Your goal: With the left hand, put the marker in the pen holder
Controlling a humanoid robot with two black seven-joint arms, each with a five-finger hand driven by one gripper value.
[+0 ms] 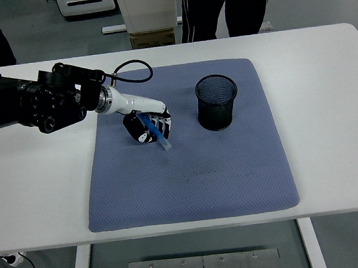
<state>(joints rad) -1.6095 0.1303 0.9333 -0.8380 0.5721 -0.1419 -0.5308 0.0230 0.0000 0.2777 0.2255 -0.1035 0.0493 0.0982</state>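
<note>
Now left hand (146, 127) grips marker (157, 133); pen holder (216, 102) near, unobstructed.

A single head view looks forward and down from high on the robot's side, taking in the whole white rectangular bench (323, 65) from its near edge at the bottom to the grey floor beyond its far edge.
</note>
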